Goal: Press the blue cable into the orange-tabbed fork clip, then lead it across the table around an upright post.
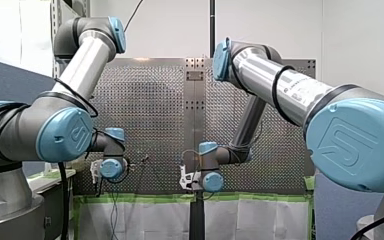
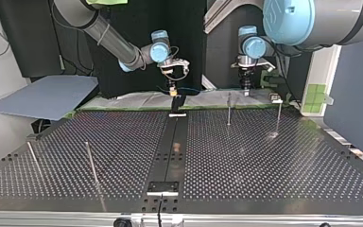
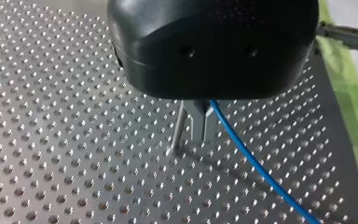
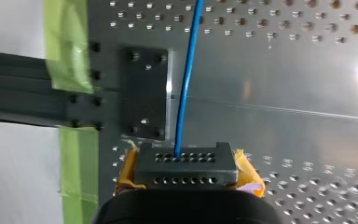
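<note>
Blue cable (image 3: pixel 261 172) is clamped in the left end effector (image 3: pixel 200 128) beside an upright post (image 3: pixel 179 133), probably for wrapping. The right end effector (image 4: pixel 186 161) is likewise clenched on it, likely as anchor.

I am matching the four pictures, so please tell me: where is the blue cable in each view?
Front view: too thin to make out.
Top view: not discernible either.
Left wrist view: blue cable leaves the left end effector and crosses the perforated table.
Right wrist view: runs straight ahead from the black holed block.
Shared landmark: that table.
</note>
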Available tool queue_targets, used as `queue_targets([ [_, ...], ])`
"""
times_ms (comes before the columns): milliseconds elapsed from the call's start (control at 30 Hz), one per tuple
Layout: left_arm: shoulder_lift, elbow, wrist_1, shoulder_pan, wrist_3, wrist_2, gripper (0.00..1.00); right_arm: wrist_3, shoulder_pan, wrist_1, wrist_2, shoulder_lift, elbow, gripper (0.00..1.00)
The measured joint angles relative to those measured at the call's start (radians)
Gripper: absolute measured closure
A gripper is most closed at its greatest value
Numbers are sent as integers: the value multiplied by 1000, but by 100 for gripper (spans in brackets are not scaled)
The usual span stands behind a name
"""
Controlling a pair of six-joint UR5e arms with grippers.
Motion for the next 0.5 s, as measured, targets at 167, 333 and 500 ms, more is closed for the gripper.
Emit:
queue_targets([
  [167, 0, 17, -16, 15, -13, 22, 100, -4, 0, 34, 0, 18, -37, 100],
  [333, 0, 25, -20, 18, -25, 29, 100, -9, -3, 53, 1, 21, -79, 100],
  [500, 0, 36, -25, 19, -33, 37, 100, -11, -5, 60, 0, 21, -104, 100],
])
